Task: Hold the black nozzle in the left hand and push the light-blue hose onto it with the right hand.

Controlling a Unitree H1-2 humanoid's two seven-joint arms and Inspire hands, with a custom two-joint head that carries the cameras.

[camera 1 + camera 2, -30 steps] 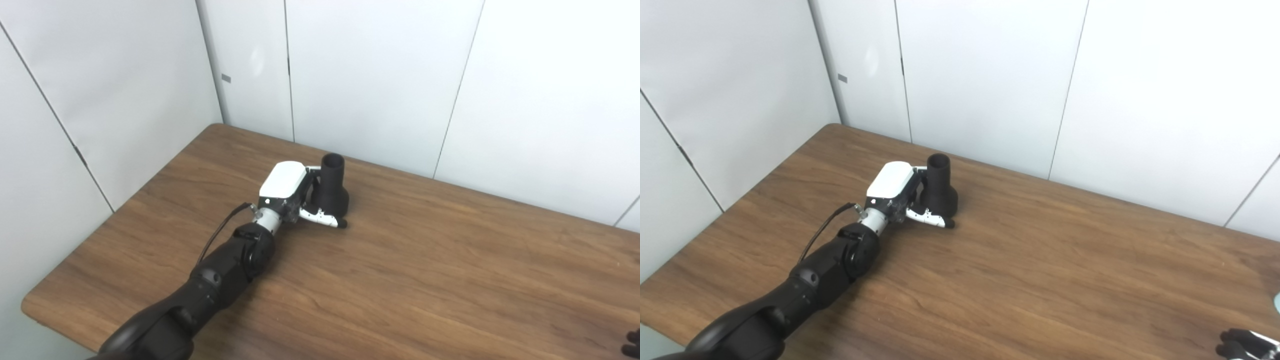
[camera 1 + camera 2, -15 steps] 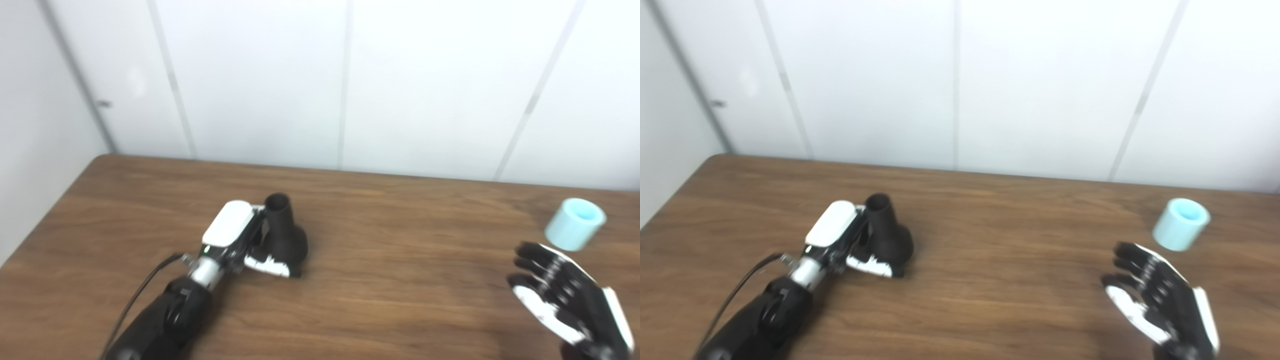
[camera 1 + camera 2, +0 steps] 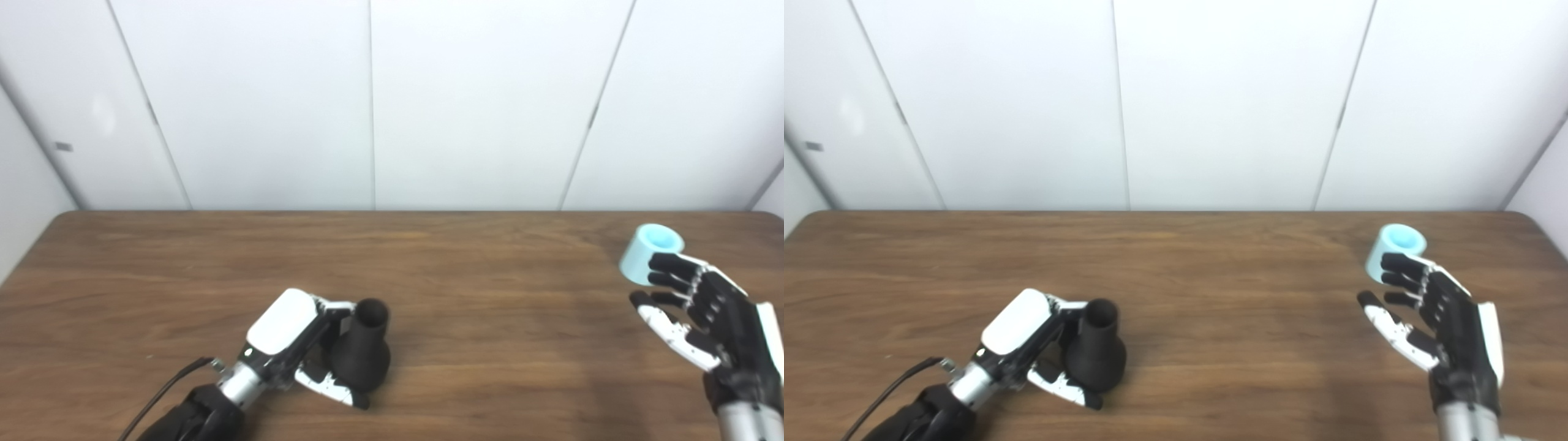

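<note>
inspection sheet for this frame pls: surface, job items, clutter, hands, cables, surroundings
Surface: brown wood-grain table, rounded far corners in view.
Job's things: black flared plastic nozzle stands upright, wide end down, open narrow end up. Short light-blue hose piece sits near the far right corner, open end tilted up, not lifted.
Clutter: nothing seen.
Hands: left hand wrapped around the nozzle, thumb across its base. Right hand open, fingers spread, fingertips overlapping the hose in the picture; contact cannot be told.
Cables: thin black cable loops beside the left wrist.
Surroundings: white panelled walls behind the table.
</note>
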